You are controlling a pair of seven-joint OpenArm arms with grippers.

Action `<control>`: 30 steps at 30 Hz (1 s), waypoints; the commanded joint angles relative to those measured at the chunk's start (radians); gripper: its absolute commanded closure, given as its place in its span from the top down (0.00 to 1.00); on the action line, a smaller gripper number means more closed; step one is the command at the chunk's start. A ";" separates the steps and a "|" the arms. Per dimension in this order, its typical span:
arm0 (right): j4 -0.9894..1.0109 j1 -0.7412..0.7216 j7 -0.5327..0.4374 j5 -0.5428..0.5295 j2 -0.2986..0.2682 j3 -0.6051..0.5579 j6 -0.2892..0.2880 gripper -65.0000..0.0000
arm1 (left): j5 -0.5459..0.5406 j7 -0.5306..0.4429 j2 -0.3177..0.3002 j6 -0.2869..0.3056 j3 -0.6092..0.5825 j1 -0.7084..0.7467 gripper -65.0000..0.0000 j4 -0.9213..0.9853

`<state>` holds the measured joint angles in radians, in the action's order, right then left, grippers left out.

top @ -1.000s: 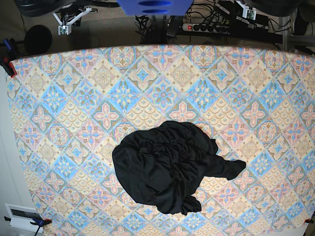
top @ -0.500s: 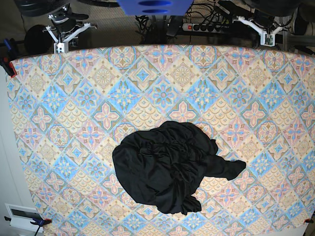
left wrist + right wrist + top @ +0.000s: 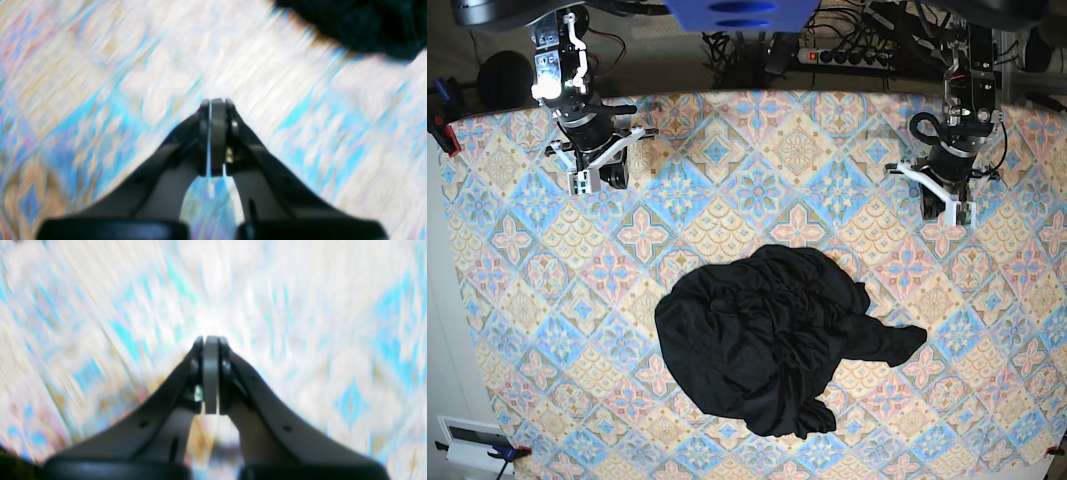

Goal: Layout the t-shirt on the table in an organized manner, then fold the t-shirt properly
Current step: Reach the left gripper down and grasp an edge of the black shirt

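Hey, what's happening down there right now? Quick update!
Left claw and right claw both shut, empty, over the table. T-shirt bunched in a heap, untouched. Nothing in the way.

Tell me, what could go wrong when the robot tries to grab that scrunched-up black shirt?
1. The black soft fabric t-shirt lies bunched, so a pinch might catch several layers.
2. Both the left gripper and right gripper are shut; they must open first or just push fabric.
3. Dragging could wrinkle the pastel diamond-tiled tablecloth.
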<state>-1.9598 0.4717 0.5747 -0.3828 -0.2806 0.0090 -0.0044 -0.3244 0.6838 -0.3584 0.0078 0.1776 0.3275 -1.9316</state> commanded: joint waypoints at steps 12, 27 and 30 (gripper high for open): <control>0.015 -0.078 -0.012 -0.002 0.037 -0.033 -0.003 0.00 | -0.006 0.061 0.106 -0.001 -0.203 -0.485 0.12 0.392; 0.014 -0.078 -0.012 -0.002 0.073 -0.033 -0.003 0.00 | -0.009 -0.075 0.216 -0.004 -0.200 -0.637 0.41 0.780; 0.014 -0.078 -0.012 -0.002 0.076 -0.033 -0.003 0.00 | -0.009 -0.103 0.239 -0.002 -0.200 -0.650 0.41 0.843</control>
<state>-1.9289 0.4000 0.5865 -0.3794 -0.1993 -0.0280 -0.0036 -0.3313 0.5606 -0.1204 -0.0002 -0.0208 -0.3119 -1.0824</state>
